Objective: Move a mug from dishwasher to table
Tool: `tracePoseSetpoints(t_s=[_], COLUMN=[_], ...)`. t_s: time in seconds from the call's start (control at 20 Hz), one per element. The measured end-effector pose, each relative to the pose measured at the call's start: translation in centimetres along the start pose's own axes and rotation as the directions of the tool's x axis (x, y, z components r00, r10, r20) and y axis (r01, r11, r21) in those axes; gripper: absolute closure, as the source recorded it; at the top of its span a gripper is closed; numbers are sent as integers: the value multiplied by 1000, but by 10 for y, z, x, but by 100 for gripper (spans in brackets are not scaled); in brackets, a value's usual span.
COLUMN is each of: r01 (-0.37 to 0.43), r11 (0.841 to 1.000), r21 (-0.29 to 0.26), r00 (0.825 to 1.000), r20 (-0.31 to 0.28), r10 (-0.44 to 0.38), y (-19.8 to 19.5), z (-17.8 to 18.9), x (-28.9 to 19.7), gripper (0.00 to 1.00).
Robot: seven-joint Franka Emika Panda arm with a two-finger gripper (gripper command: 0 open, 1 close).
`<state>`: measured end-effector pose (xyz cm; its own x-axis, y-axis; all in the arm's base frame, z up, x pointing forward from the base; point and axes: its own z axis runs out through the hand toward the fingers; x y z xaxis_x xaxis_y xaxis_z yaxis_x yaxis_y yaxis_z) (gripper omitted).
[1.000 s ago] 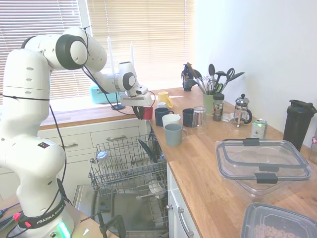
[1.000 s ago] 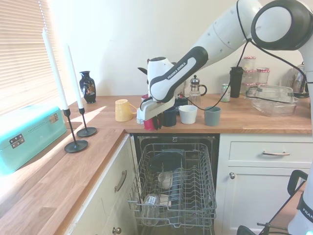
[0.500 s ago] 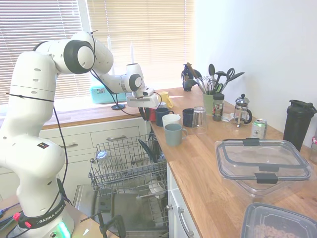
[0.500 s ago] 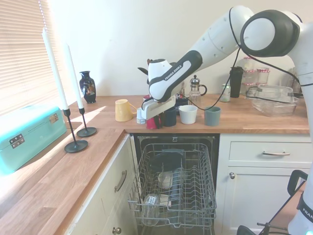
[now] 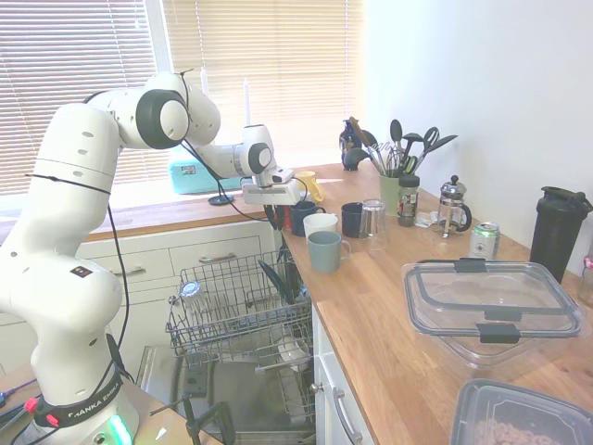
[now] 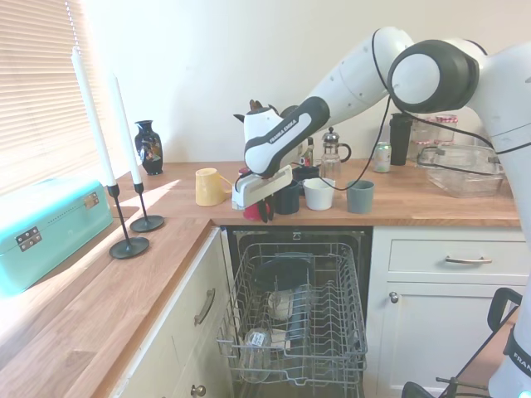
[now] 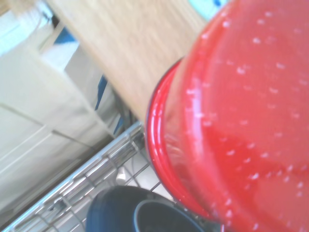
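- Fingers (image 6: 259, 209) clamped on red mug (image 6: 251, 211).
- Mug held at worktop (image 6: 431, 207) edge, above dishwasher (image 6: 294, 319) rack, at 9 o'clock from navy mug (image 6: 287, 199).

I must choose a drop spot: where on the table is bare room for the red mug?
Bare wood lies on the table between the yellow mug and the black vase. Around the white mug and grey-blue mug it is crowded.

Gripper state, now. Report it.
Gripper: shut on the red mug, held at the worktop edge above the dishwasher rack.
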<state>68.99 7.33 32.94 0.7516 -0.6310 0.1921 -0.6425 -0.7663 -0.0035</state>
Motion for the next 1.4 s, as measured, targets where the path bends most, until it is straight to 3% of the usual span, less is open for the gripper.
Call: tracePoseSetpoints(t_s=[0.35, 0.4, 1.4], r01=[-12, -14, -36], r11=[999, 999, 999], r21=[-31, -33, -32], r00=[1000, 999, 999], r20=[29, 33, 9], r10=[13, 16, 37], y=[-6, -7, -11], z=[-1, -1, -4], x=[7, 8, 27], gripper=[100, 0, 0])
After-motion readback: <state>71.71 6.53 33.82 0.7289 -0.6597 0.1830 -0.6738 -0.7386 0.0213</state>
